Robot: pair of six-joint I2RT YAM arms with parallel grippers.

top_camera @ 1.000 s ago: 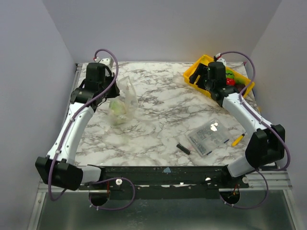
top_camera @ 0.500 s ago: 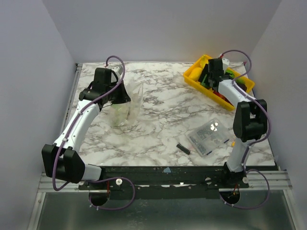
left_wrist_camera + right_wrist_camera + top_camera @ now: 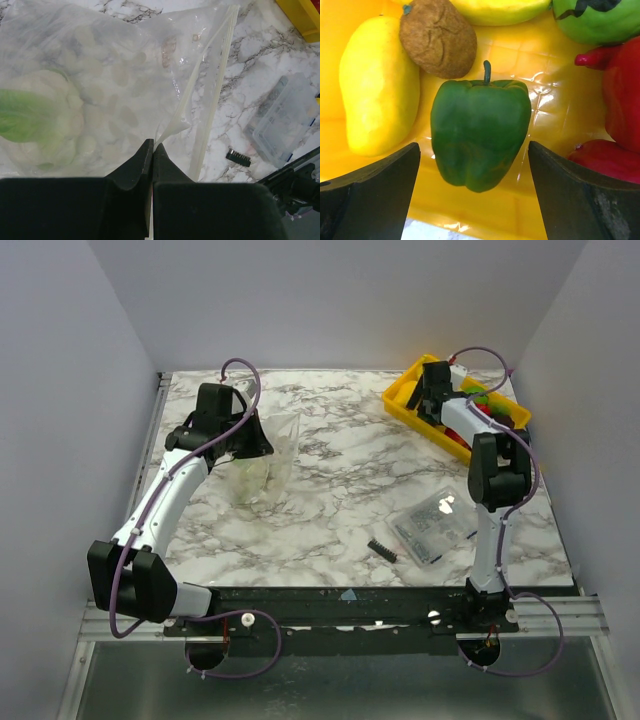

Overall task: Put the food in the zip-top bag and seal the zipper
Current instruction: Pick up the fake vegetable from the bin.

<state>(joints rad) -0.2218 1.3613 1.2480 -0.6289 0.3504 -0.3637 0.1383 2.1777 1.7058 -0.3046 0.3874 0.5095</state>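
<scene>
Starting at the left: the bag (image 3: 100, 90) is held upright, well to the left of the yellow tray (image 3: 400, 400). A fold of its film right by the zipper (image 3: 215, 75) is pinched in the tightly closed left gripper (image 3: 152, 147). Something pale green can be seen through the plastic. The film looks thin, soft and crinkly, so sagging and slipping should be expected. The mouth is probably best held close to the zipper strip, likely the stiffest part.

Inside the tray, the right gripper (image 3: 472, 150) is spread wide over a green pepper (image 3: 480, 130), with one finger set on each side and nothing touched. A brown kiwi (image 3: 437, 37) and a yellow fruit (image 3: 377, 85) are packed in the tray too, close by. The pepper is judged light, hard and glossy, so it should be squeezed across its broad middle. Lower down, at the tapered end, it could get squirted out.
</scene>
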